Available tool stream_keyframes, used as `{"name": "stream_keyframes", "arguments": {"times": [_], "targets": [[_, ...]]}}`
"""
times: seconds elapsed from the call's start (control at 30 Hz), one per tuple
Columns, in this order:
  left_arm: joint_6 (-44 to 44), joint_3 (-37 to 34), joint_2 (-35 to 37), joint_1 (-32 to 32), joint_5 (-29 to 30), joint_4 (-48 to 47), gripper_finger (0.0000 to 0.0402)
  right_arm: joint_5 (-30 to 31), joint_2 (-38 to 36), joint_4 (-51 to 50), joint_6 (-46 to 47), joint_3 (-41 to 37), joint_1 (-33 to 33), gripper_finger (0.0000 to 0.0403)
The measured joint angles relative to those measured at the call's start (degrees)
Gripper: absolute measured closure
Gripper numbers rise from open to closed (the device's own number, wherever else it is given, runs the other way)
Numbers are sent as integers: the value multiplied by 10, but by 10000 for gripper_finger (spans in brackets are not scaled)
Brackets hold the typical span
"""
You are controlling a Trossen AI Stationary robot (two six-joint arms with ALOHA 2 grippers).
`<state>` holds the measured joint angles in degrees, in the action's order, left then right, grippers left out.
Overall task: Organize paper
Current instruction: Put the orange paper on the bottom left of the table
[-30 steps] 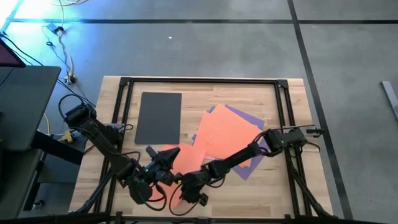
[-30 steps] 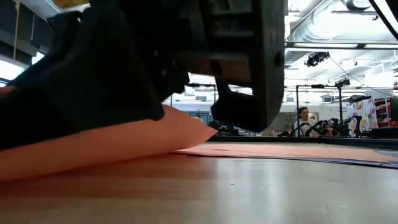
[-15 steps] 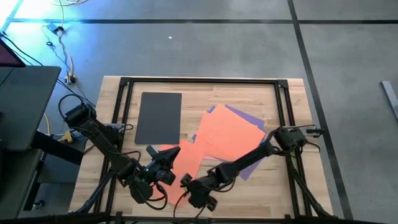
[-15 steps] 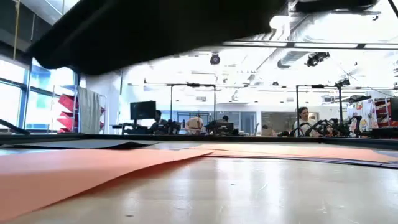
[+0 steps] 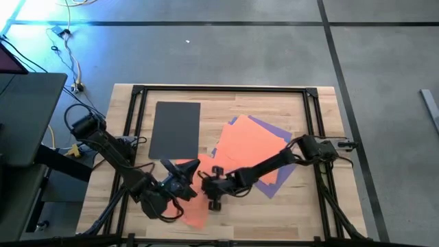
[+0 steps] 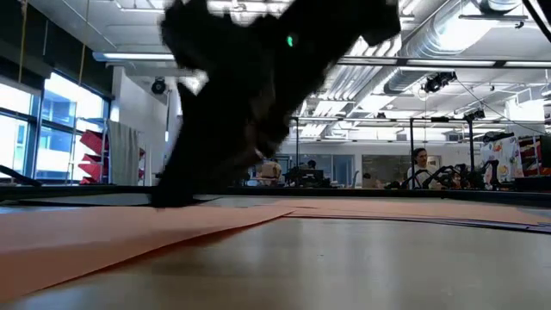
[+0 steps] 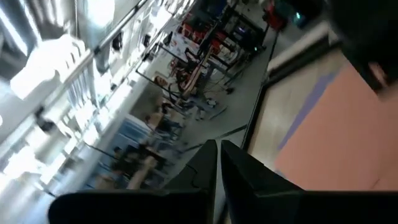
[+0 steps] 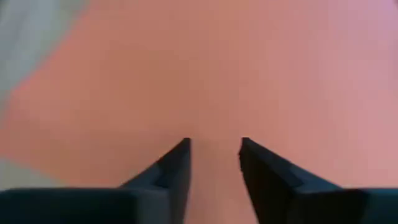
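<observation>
The right gripper, fingers slightly spread, hangs over the orange sheet near the tabletop's front edge. The left gripper, pressed together, sits beside it, holding nothing.

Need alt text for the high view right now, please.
Both grippers meet over an orange sheet near the table's front edge: left gripper, right gripper. A dark grey sheet lies apart; orange and purple sheets overlap.

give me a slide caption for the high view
Both hands meet over orange paper; grey sheet lies apart.
</observation>
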<state>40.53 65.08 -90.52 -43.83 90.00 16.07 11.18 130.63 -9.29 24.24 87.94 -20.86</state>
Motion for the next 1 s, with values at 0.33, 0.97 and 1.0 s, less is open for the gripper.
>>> {"name": "stream_keyframes", "arguments": {"times": [0.33, 0.97, 1.0], "targets": [[-17, 27, 9, -28, 0, 36, 401, -73, 30, 105, -110, -20, -20, 399], [-2, 27, 10, -35, 0, 35, 401, -129, 36, 173, -245, -24, 62, 403], [-2, 27, 10, -35, 0, 35, 401, -139, 36, 174, -256, -24, 64, 403]]}}
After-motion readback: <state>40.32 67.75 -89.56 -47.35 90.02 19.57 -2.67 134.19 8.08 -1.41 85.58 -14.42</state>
